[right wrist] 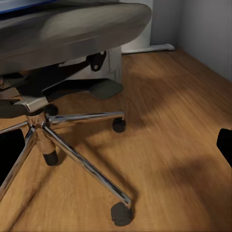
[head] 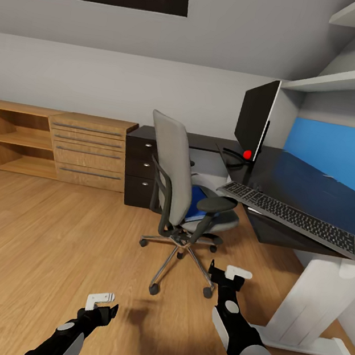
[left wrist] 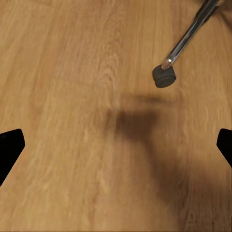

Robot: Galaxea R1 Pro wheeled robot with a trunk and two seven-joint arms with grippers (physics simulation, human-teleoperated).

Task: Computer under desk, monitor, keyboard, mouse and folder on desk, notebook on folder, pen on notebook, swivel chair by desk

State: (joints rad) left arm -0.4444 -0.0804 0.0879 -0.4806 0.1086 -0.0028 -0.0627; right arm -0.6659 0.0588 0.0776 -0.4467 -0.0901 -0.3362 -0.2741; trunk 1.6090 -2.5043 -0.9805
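The grey swivel chair (head: 178,192) stands on the wood floor beside the black desk (head: 314,186), its back toward me. The blue folder (head: 199,197) lies on its seat. The monitor (head: 255,118) stands upright on the desk. The keyboard (head: 292,216) lies at the desk's front edge, partly overhanging it. My left gripper (head: 103,302) hangs open low over the floor, short of the chair's caster (left wrist: 165,76). My right gripper (head: 230,276) is open too, close to the chrome base (right wrist: 72,145). The computer, mouse, notebook and pen are out of view.
A light-wood dresser (head: 90,148) and open shelves (head: 8,137) line the back wall. A dark drawer unit (head: 139,171) sits under the desk's far end. The white desk leg (head: 310,301) stands right of my right arm. Open floor spreads to the left.
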